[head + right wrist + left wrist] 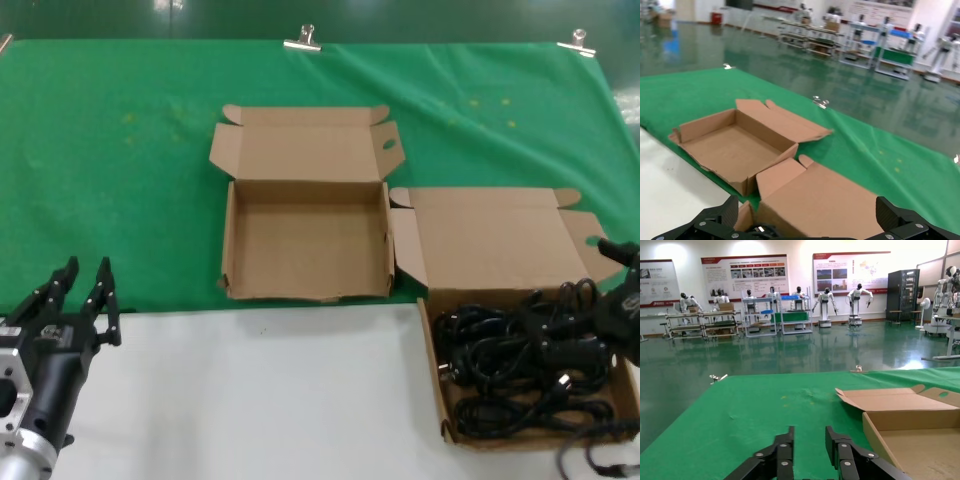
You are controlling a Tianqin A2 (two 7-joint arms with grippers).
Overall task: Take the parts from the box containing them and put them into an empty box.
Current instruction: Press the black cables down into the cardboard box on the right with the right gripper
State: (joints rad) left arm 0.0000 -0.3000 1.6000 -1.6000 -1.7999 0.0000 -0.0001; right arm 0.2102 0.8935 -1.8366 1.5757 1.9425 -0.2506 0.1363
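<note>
Progress stands at the very start: no cord has reached the empty box (pixel 305 240), whose bare cardboard floor shows in both the head view and the right wrist view. That box sits open on the green cloth (pixel 120 150), near the cloth's front edge and about midway along the bench (pixel 250 400), with its lid folded back toward the far edge.

The parts (pixel 525 365), a tangle of black cable and plugs, all lie in the box containing them (pixel 440 390). This box rests on the white front part of the bench toward the right-hand edge, just beside the empty box's front right corner; its lid leans back over the cloth.

The right gripper (pixel 620 300) is at the right edge of the source box, down among or just above the cords; whether it touches them cannot be told. In the right wrist view its fingers (pixel 715 222) stand wide apart with nothing visibly clamped between them.

The left gripper (pixel 78 290) is parked at the front left corner of the bench, well apart from both boxes. Its fingers (pixel 782 452) sit slightly apart and hold nothing.

Judged from this layout, the whole transfer remains: close on a cord, lift it free of the tangle, carry it left to the empty box, release, repeat. Cords may drag neighbours out when lifted.
</note>
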